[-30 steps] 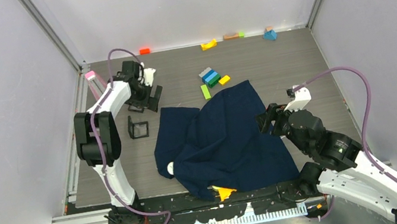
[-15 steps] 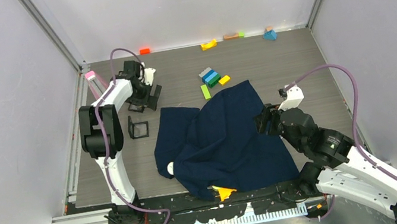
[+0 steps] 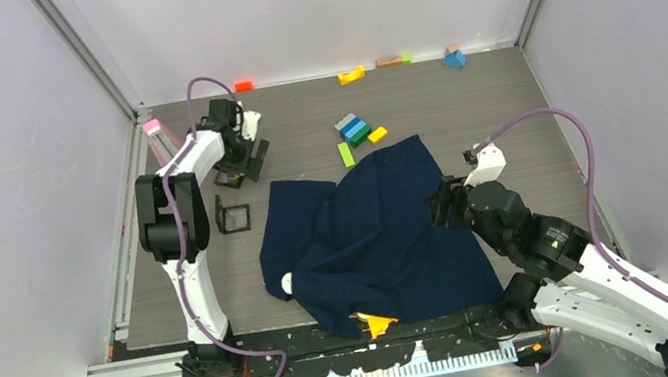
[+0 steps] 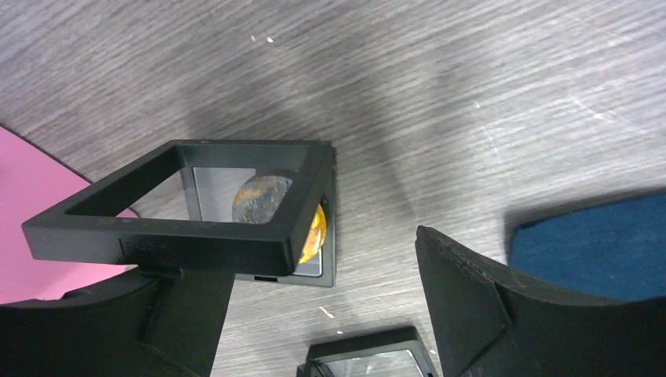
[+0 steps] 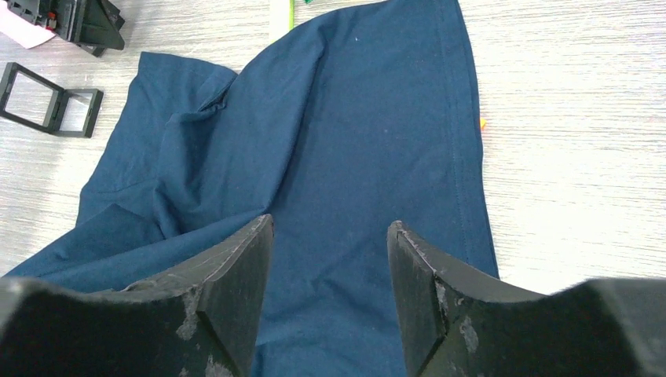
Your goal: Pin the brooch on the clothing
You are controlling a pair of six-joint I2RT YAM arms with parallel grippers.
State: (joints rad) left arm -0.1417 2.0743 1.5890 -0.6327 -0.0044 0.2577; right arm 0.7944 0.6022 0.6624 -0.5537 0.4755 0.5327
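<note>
Brooch (image 4: 263,203) just fwd of left claw (image 4: 302,271)

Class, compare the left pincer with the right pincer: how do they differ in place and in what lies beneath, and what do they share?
The left pincer is over a black case holding the brooch; the right pincer is over the shirt. The left pincer is far back; the right pincer is nearer, by the shirt's right edge. Both are open, gripping nothing.

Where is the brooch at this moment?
In the left wrist view, the brooch lies in the open black case, just ahead of the left gripper, left of the clothing.
</note>
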